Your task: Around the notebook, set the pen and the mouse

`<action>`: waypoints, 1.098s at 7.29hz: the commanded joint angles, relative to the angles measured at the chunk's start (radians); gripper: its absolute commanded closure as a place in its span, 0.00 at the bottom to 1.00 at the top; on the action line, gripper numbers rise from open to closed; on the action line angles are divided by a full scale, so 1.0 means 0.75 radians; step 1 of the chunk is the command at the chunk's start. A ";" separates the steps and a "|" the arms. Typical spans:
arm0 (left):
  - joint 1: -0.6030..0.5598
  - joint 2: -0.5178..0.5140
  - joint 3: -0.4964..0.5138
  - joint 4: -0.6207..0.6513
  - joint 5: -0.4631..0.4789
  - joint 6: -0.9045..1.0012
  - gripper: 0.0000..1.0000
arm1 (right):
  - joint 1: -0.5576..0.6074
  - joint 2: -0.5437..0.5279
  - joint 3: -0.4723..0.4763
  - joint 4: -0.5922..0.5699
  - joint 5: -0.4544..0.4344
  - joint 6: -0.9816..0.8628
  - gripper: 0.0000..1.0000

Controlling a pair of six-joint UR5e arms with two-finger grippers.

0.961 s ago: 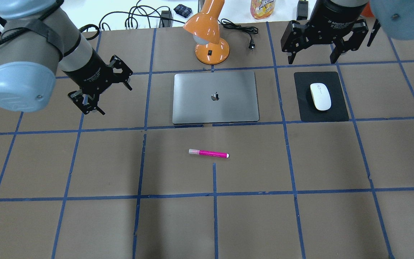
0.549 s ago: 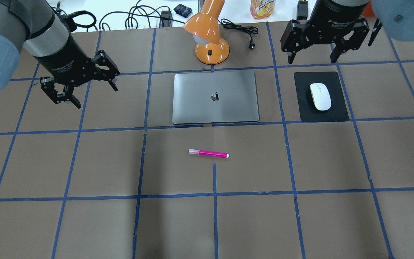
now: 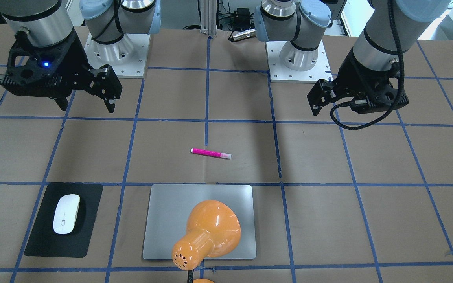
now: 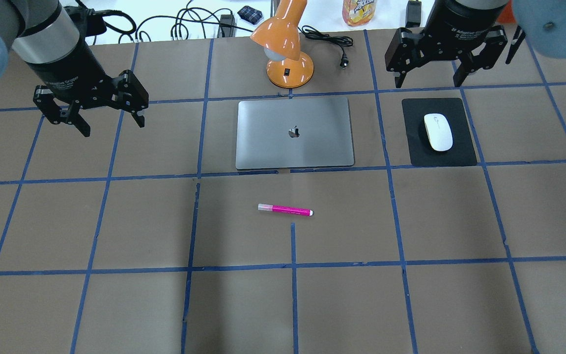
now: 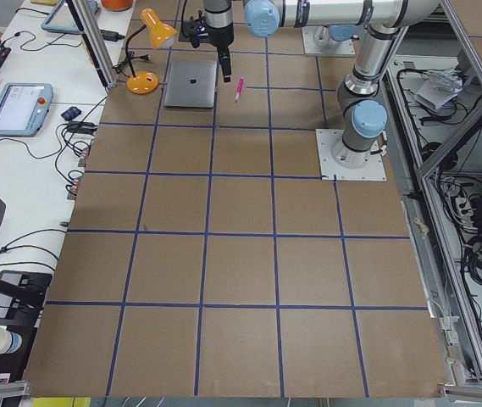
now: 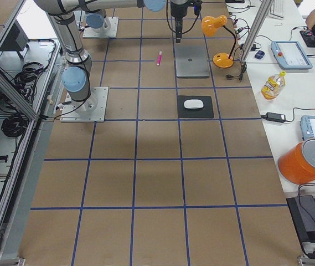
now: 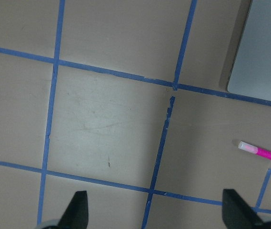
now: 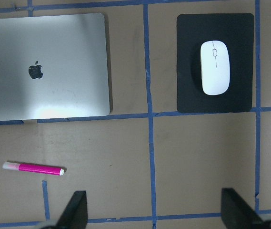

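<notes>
Starting on the left: the left gripper hangs in the air over the left part of the table, well left of everything else. Its two fingers are spread wide with nothing between them, and its wrist camera shows only bare brown tabletop and blue tape lines between the fingertips, with a corner of the notebook and the pale end of the pen off at the right edge. Moving toward the middle, the notebook lies flat and closed, logo up, sitting square to the tape grid. Right behind it on the far side there's an orange desk lamp, its base just beyond the notebook's far edge and its shade leaning out over the notebook in the front view. The pen lies on the near side of the notebook, toward the robot, clearly apart from it and touching nothing. It lies roughly parallel to the notebook's near edge, pale end pointing left. Further right, the mouse sits on a black mat, about at the mat's middle, pointing lengthwise near to far. The mat lies beside the notebook's right edge with a gap and a tape line between them. Last, the right gripper hangs high over the right side of the table, fingers spread apart and empty, touching nothing. Its wrist camera looks straight down on the notebook, pen, mat and mouse all at once.
</notes>
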 commanded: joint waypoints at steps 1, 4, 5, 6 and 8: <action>0.040 -0.013 0.032 -0.010 0.003 0.083 0.00 | -0.008 0.008 0.000 -0.003 -0.002 -0.002 0.00; 0.043 -0.046 0.097 -0.049 0.005 0.116 0.00 | -0.002 0.010 0.000 0.009 -0.006 0.000 0.00; 0.045 -0.050 0.116 -0.073 0.007 0.120 0.00 | -0.002 0.012 0.002 0.005 -0.004 0.000 0.00; 0.043 -0.054 0.112 -0.077 0.015 0.120 0.00 | -0.002 0.022 0.002 -0.003 0.002 0.004 0.00; 0.043 -0.056 0.120 -0.073 0.044 0.120 0.00 | -0.002 0.030 -0.004 -0.001 0.000 0.000 0.00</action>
